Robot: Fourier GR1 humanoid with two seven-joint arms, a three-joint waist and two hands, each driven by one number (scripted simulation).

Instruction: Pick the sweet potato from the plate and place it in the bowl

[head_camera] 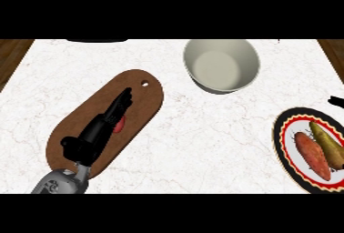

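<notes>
L hand point(97, 129) lies flat over oblong wooden board point(144, 102) w/ a hole at its far end, fingers straight & close together, holding nothing; small red bit point(120, 125) shows under it. Tapered reddish-orange sweet potato point(313, 155) lies on round plate point(279, 136) w/ red-black scalloped rim, beside an olive-brown tuber point(328, 143). Smooth pale bowl point(222, 66) stands well apart on white marbled counter point(201, 136). R hand point(335, 101): just a black sliver at rt edge, state can't tell

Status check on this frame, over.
Left hand open over cutting board. Right hand barely in view. Sweet potato on plate. Nothing between plate and bowl.
</notes>
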